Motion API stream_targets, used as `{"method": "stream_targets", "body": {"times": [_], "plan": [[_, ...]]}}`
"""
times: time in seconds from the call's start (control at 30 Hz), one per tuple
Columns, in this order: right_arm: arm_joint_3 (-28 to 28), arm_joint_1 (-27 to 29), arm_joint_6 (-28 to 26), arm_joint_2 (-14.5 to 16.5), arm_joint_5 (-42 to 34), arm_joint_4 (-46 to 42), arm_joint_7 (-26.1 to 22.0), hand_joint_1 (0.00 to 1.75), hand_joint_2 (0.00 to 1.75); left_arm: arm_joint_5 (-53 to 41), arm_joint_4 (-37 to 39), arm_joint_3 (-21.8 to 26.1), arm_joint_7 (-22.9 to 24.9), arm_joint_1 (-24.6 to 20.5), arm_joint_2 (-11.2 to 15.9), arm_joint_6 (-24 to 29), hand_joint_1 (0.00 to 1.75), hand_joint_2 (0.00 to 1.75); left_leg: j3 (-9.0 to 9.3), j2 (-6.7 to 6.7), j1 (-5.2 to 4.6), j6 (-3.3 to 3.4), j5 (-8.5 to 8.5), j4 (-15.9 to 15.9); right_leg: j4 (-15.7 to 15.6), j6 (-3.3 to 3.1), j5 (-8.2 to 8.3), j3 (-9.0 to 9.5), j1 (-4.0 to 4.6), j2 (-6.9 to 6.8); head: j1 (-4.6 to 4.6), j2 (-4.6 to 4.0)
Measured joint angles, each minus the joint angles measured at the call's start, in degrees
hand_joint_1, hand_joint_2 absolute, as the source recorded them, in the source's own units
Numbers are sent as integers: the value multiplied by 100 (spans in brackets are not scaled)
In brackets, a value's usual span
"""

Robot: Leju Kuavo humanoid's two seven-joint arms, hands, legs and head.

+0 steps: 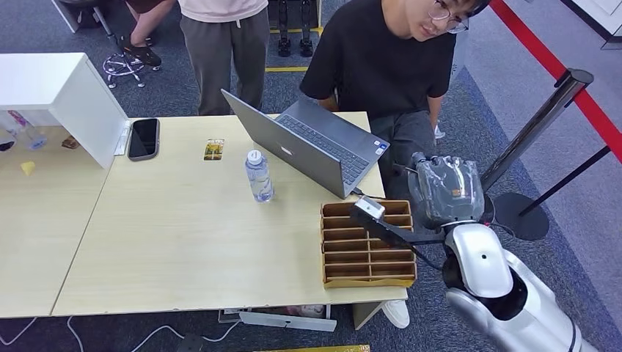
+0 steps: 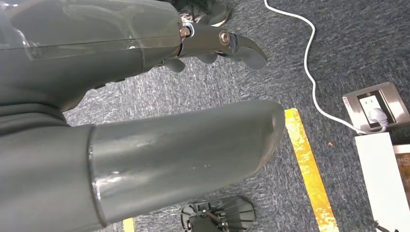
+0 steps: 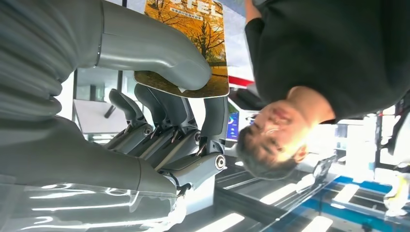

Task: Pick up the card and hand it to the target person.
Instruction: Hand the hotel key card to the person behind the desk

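Card (image 3: 193, 43) pinched in right hand (image 3: 159, 96)

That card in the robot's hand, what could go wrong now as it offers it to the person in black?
The card is pinched only between the right hand's thumb and fingers, so it might slip. The person in the black shirt shows no hand reaching for it, so letting go early could drop it. The raised hand is also near the laptop.

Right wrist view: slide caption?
Right robot hand pinches an autumn-tree card between thumb and fingers, facing a person in black.
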Motion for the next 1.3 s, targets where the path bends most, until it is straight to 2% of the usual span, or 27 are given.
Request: {"method": "stream_targets", "body": {"times": [0.13, 0.3, 0.57, 0.93, 1.3], "plan": [[-201, -136, -129, -156, -286, 119, -1, 158, 175, -71, -1, -1, 59, -42, -2, -22, 0, 0, 0, 0, 0, 0, 0, 0, 0, 0, 0, 0, 0, -1, -1, 0], [-429, -258, -301, -326, -548, 469, 0, 153, 175, -140, -2, -7, 114, -110, -7, -68, 0, 0, -2, -1, 0, 0, 0, 1, 0, 0, 0, 0, 0, -1, 0, 0], [-589, -330, -790, -464, -585, 1153, -117, 152, 175, -215, -2, -45, 180, -189, -26, -95, 0, 0, -2, -1, 0, 0, 0, 1, 0, 0, 0, -1, 0, -2, -1, 0], [-643, -225, -1842, -443, -336, 2176, -391, 154, 175, -266, -2, -151, 230, -245, -61, -96, 0, 0, -3, -2, 0, 0, 0, 1, 0, 0, 0, -1, 0, -2, -1, 0], [-643, -125, -2044, -287, -252, 2724, -506, 150, 175, -303, -1, -186, 257, -255, -92, -95, 0, 0, -3, -1, 1, 0, 0, 1, 0, 0, 0, -3, 0, -1, -1, 0]]}}
